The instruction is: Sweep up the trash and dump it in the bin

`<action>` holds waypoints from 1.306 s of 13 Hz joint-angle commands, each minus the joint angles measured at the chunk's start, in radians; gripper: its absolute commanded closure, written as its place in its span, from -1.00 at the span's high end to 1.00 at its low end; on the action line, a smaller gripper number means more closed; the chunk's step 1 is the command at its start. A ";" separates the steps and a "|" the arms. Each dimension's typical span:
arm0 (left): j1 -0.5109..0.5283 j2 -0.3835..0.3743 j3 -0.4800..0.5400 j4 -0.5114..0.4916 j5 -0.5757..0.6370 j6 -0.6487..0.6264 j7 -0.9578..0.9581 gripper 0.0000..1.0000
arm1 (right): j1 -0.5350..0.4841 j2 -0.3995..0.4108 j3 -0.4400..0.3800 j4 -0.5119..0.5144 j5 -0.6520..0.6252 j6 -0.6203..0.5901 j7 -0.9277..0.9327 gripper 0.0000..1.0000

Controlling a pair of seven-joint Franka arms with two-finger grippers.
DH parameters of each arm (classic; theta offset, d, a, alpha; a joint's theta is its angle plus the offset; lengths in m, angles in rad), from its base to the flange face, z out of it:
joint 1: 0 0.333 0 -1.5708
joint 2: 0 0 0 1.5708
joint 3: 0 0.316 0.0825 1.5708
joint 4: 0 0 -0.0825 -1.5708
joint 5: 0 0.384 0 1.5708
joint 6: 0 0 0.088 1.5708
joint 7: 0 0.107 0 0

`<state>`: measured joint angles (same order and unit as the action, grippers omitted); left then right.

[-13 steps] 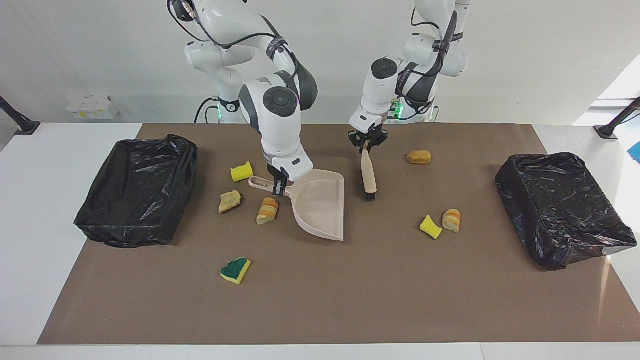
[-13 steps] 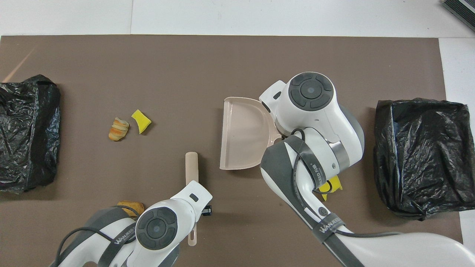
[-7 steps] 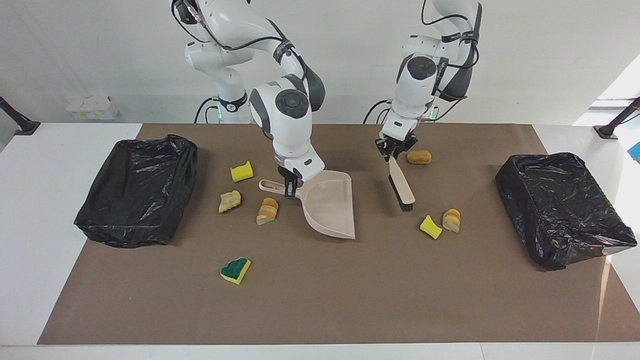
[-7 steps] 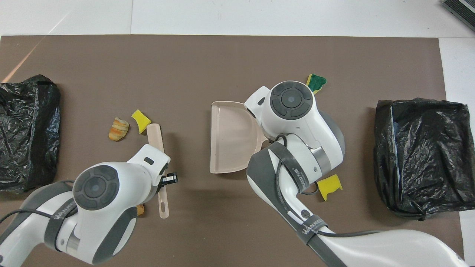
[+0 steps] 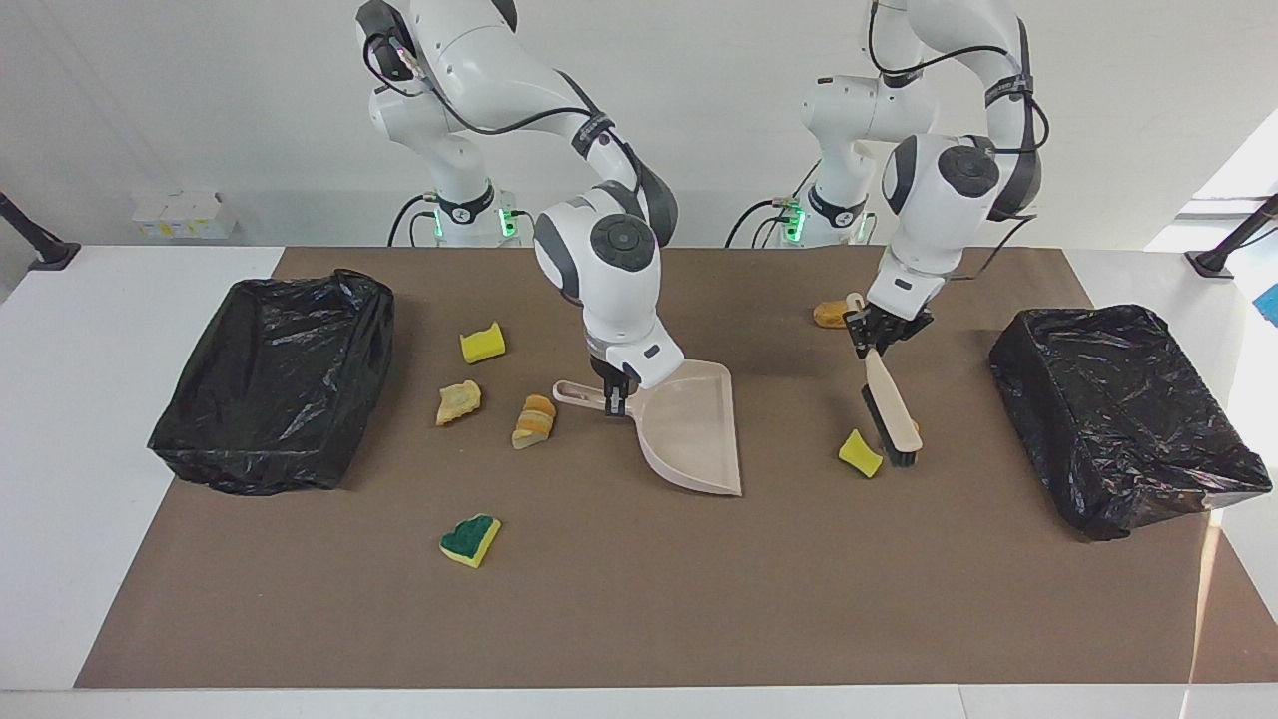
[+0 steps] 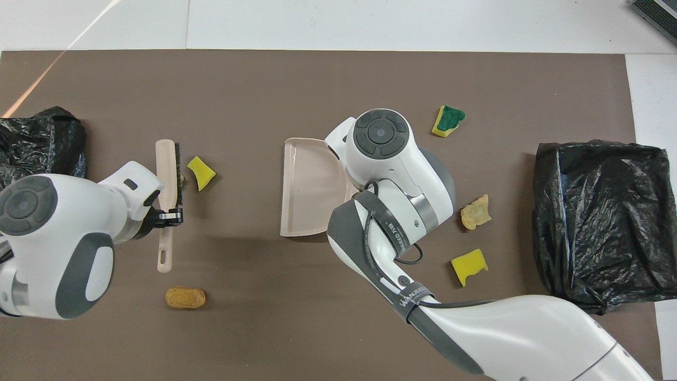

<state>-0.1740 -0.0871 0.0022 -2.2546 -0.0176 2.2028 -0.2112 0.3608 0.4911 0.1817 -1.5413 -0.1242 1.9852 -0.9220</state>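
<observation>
Zero scraps binned yet, and sweeping looks barely begun.
Nothing shows in the bin [image 5: 270, 379] at the right arm's end, with trash [image 5: 534, 420] loose on the surface [image 5: 699, 599] beside it. The right tool [image 5: 614, 394] is clenched on the empty dustpan [image 5: 694, 429]. The left tool [image 5: 867, 340] grips the brush [image 5: 892, 414], bristles by a yellow sponge chunk [image 5: 860, 452]. The second bin [image 5: 1118, 399] looks empty too.

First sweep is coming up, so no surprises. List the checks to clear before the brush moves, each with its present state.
1. Left tool shut on the brush handle: ok.
2. Right tool shut on the dustpan handle: ok.
3. Brush bristles beside the yellow sponge chunk: ok.
4. Dustpan's open edge faces the brush: ok.
5. No other scrap between chunk and dustpan: ok.
6. Dustpan lip flat on the mat: cannot tell.
</observation>
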 commanded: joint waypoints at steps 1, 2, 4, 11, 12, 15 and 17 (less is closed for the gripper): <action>0.077 0.075 -0.010 0.101 0.016 -0.014 0.064 -1.00 | -0.007 0.049 0.005 0.091 -0.006 -0.042 0.023 -1.00; 0.109 0.101 -0.011 0.119 0.016 -0.012 0.105 -1.00 | -0.006 0.049 0.005 0.092 -0.009 -0.040 0.022 -1.00; 0.169 0.124 -0.010 0.121 0.016 -0.011 0.215 -1.00 | -0.005 0.101 0.007 0.154 -0.009 -0.058 0.018 -1.00; 0.134 0.135 -0.016 0.036 -0.016 0.022 0.210 -1.00 | 0.056 0.152 0.007 0.260 -0.060 -0.117 0.096 -1.00; 0.095 0.162 -0.014 0.036 -0.037 0.031 0.205 -1.00 | 0.066 0.152 0.004 0.260 -0.060 -0.111 0.135 -1.00; -0.034 0.182 -0.016 0.036 -0.120 0.112 0.095 -1.00 | 0.060 0.147 0.008 0.247 -0.083 -0.108 0.130 -1.00; -0.111 0.179 -0.016 0.036 -0.160 0.112 0.087 -1.00 | 0.059 0.145 0.010 0.242 -0.080 -0.109 0.127 -1.00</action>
<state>-0.2165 0.0903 -0.0268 -2.2072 -0.1381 2.2942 -0.1104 0.4335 0.6304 0.1789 -1.3090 -0.1824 1.8847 -0.8083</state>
